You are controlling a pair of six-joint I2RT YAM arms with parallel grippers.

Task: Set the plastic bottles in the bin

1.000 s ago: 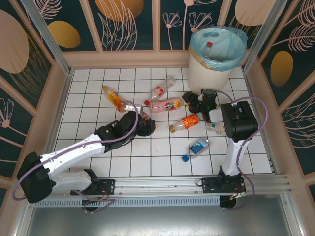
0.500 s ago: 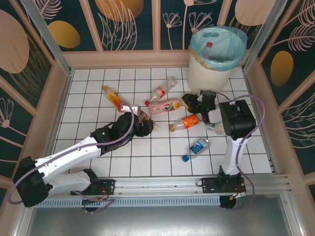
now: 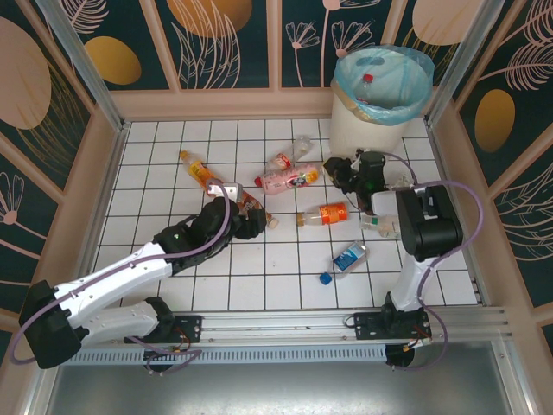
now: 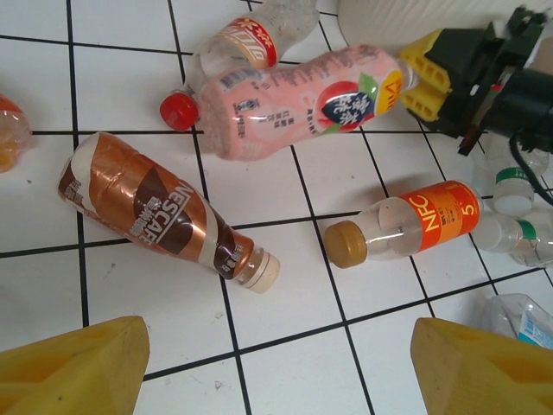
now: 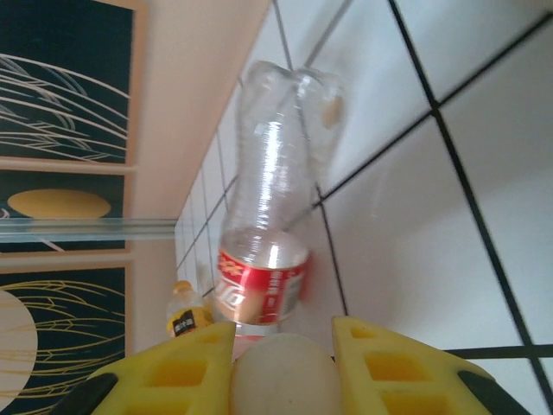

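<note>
right claw (image 5: 282, 341) tight on pink bottle (image 4: 294, 99) beside red-label bottle (image 4: 251, 43); left claw (image 4: 276, 350) agape

The right fingers (image 5: 186, 363) have clamped shut on the pink bottle (image 4: 294, 104)'s cap end.

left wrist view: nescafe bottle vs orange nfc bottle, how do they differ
The Nescafe bottle is wrapped in a brown sleeve; the NFC bottle is mostly clear with an orange label. The Nescafe bottle's cap is cream, the NFC bottle's is tan. The Nescafe bottle's cap points lower right, the NFC bottle's left. Both lie capped on their sides on white tiles.
</note>
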